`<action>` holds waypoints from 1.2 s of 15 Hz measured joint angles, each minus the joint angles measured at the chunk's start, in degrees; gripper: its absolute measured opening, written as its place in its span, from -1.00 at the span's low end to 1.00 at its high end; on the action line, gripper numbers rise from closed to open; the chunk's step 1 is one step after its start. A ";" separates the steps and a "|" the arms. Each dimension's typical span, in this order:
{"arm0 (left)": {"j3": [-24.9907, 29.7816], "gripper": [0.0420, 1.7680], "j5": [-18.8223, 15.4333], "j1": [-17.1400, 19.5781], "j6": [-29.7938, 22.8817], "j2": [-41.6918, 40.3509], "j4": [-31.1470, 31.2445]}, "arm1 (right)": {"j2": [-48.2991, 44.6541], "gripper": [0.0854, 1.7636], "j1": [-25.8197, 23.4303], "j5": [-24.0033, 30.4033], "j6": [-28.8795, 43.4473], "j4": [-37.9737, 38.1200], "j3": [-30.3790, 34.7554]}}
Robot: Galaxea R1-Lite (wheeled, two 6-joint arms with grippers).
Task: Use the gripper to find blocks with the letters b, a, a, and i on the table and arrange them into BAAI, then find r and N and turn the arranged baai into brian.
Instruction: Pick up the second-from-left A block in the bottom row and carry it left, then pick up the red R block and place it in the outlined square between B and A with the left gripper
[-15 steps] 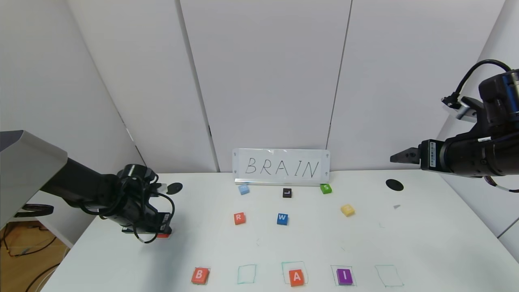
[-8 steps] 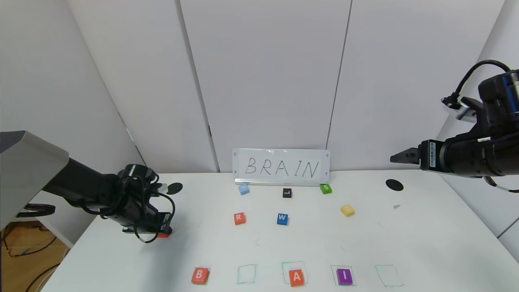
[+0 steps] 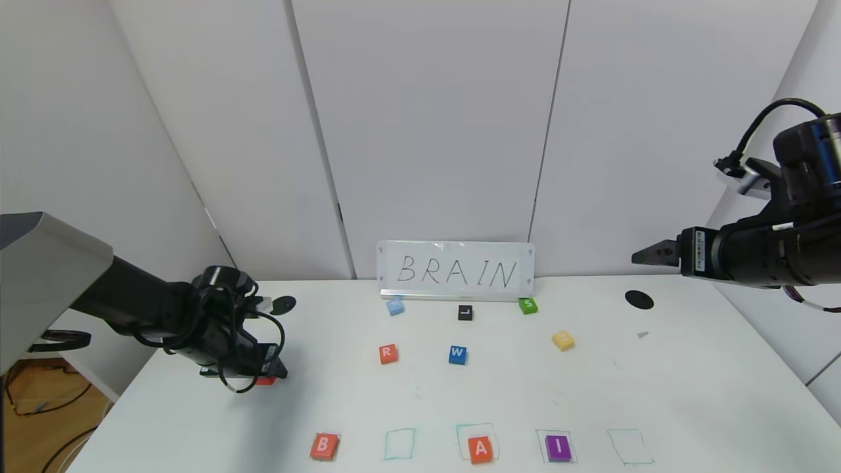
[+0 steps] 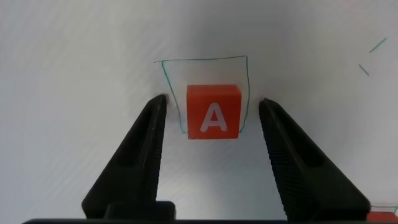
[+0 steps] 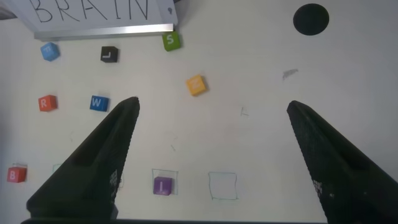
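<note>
Orange-red A block [image 4: 213,112] between parted left gripper [image 4: 211,109] jaws; arm low.

- The left gripper [image 3: 271,374] is low over the left side of the table [image 3: 690,394], an orange-red block [image 3: 265,381] peeking out beneath it.
- The right gripper [image 3: 647,255] hangs high at the right (well clear of everything).
- Along the near edge lie B [image 3: 323,446], A [image 3: 481,449] and purple I [image 3: 558,447].
- Farther back: r [image 3: 387,353], a blue W block [image 3: 457,355] and yellow N [image 3: 563,340].
</note>
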 joint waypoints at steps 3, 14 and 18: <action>0.02 0.47 0.13 0.02 0.17 -0.33 0.20 | 0.00 0.94 0.00 0.05 0.00 0.00 0.00; -1.35 0.82 1.05 -0.28 0.12 -7.52 6.88 | 0.17 0.94 0.61 -3.27 0.00 0.00 0.16; -3.47 0.87 2.79 -2.29 -0.13 -12.52 12.29 | 0.00 0.94 0.72 -3.10 -0.02 0.00 0.18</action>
